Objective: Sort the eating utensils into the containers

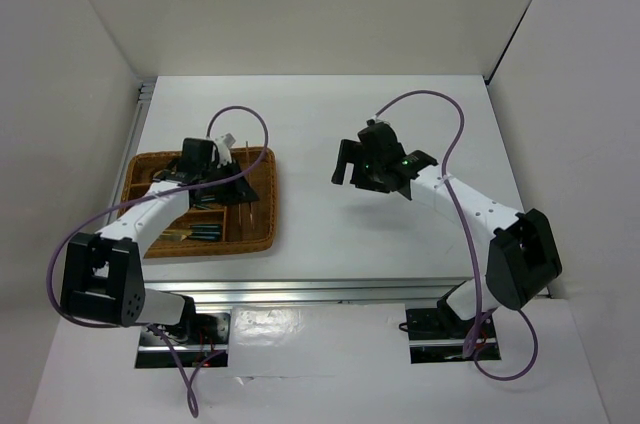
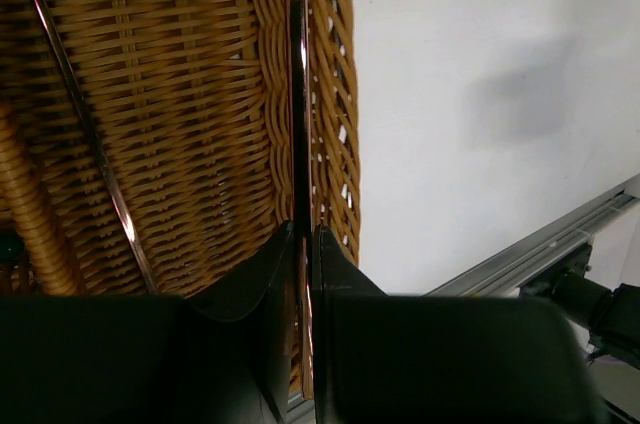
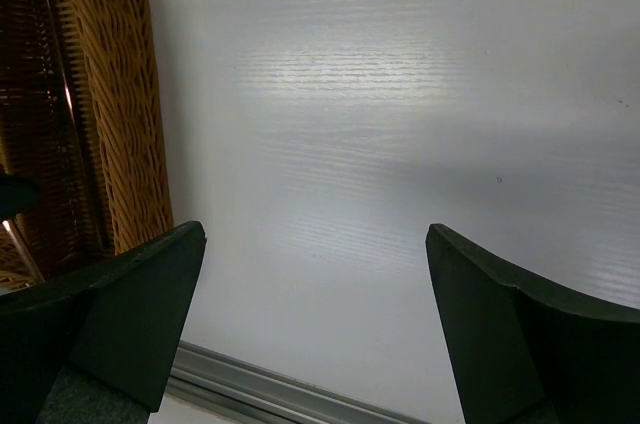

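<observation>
The brown wicker tray [image 1: 150, 166] sits on the left of the white table, its compartments being the containers. Teal-handled utensils [image 1: 200, 234] lie in its near compartments. My left gripper [image 1: 228, 180] hangs over the tray's right part. In the left wrist view the left gripper [image 2: 305, 231] is shut on a thin reddish-brown chopstick [image 2: 298, 94] that runs along the tray's right wall [image 2: 335, 94]. Another chopstick [image 2: 85, 114] lies on the tray floor. My right gripper [image 1: 348, 170] stands open above bare table to the right of the tray. In its wrist view the right gripper [image 3: 315, 239] holds nothing, and the tray's wall [image 3: 125, 104] shows at the left.
An aluminium rail [image 1: 330, 289] runs along the table's near edge, also seen in the left wrist view [image 2: 540, 249]. Purple cables [image 1: 440, 104] loop above both arms. White walls enclose the table on three sides. A woven divider [image 2: 30, 204] crosses the tray floor.
</observation>
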Motion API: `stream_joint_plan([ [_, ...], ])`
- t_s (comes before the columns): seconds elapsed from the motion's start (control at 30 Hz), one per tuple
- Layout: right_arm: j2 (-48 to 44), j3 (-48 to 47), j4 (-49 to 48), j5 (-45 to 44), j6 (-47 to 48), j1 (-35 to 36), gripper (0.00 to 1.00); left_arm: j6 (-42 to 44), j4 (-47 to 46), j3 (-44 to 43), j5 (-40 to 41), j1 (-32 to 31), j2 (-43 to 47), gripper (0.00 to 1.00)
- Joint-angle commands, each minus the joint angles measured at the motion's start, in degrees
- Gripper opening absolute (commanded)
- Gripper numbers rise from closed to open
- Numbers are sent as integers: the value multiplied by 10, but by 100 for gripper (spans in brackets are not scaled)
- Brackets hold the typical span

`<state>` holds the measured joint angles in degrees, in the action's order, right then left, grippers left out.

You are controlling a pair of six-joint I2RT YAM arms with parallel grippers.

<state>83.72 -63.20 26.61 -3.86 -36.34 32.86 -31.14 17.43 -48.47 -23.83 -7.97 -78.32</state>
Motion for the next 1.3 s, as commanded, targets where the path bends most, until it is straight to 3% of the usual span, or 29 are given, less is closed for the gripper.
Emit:
stream_joint_plan([
  [0.0,-1,-9,-18,4,7,-1,99,25,3,-6,-2,5,-29,19],
  [0.3,-26,22,-52,10,13,-1,99,20,-11,-18,8,5,-73,21],
  [0.53,-31,27,-58,-1,18,-1,99,20,8,-45,26,5,-79,37],
  [0.7,-31,22,-53,-15,18,-1,99,20,36,-66,62,5,-71,41],
  [1.03,-94,32,-85,-88,50,-1,99,66,123,-156,105,5,56,47],
  [1.27,-174,37,-118,-111,99,-1,99,94,46,-116,115,5,214,59],
])
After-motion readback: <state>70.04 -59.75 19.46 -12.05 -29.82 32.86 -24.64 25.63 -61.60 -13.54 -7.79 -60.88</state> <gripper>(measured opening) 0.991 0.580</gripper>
